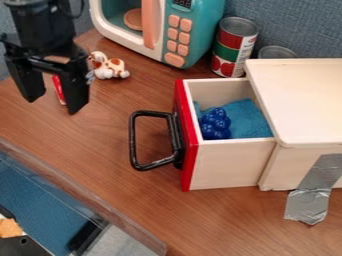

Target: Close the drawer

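"Where's your tool [51, 105]?"

"I have it at the far left, above the surface [100, 150]. Its fingers are spread wide and there's nothing in its grasp."

"And the drawer [224, 165]?"

"Right of centre, sticking out leftward from the wooden box [300, 100]. It's well open: I can see blue toy grapes [215, 124] and a blue cloth [246, 117] inside."

"How do you expect it to handle?"

"It looks like stiff, light wood, and the load should weigh little. I'd guess it slides with some rubbing, and could bind if I shove it off-centre."

"Where do you take hold?"

"I probably don't need to. I'd bring the tool down left of the red front panel [187, 145] and push rightward, square to it. The black handle [133, 142] is in the way at mid-panel, though. It looks rigid, likely metal, so I could press on its outer bar, but that may be slick or swivel at its mounts."

"Will the box run away from you?"

"Grey tape [310, 192] at its near side seems to anchor it, so I expect it to resist a steady push. I'd watch the cloth and grapes in case they catch under the top."
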You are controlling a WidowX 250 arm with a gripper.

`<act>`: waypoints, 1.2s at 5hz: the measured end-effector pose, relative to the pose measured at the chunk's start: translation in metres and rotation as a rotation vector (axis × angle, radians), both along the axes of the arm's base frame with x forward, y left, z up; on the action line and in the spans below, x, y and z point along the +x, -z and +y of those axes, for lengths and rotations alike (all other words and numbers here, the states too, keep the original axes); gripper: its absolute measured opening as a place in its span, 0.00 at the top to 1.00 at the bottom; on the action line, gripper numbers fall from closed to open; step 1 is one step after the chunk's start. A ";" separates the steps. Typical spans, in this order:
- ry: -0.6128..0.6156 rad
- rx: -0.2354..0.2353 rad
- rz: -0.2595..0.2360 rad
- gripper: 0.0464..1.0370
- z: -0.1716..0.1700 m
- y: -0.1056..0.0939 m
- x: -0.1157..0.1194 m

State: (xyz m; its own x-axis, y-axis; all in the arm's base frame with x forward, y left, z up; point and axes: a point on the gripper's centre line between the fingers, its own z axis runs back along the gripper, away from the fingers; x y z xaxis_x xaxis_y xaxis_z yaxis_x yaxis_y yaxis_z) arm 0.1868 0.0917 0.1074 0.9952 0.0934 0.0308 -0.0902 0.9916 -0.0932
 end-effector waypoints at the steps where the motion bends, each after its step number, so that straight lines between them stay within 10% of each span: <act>1: 0.184 0.000 0.019 0.04 0.005 0.013 0.002; 4: 0.669 0.125 -0.107 0.04 -0.011 0.051 -0.005; 6: 0.874 0.196 -0.101 0.04 -0.026 0.060 -0.002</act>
State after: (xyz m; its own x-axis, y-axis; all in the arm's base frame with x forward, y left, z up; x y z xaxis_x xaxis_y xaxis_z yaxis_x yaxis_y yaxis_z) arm 0.1849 0.0658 0.0475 0.7007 -0.7112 0.0576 0.7025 0.7017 0.1183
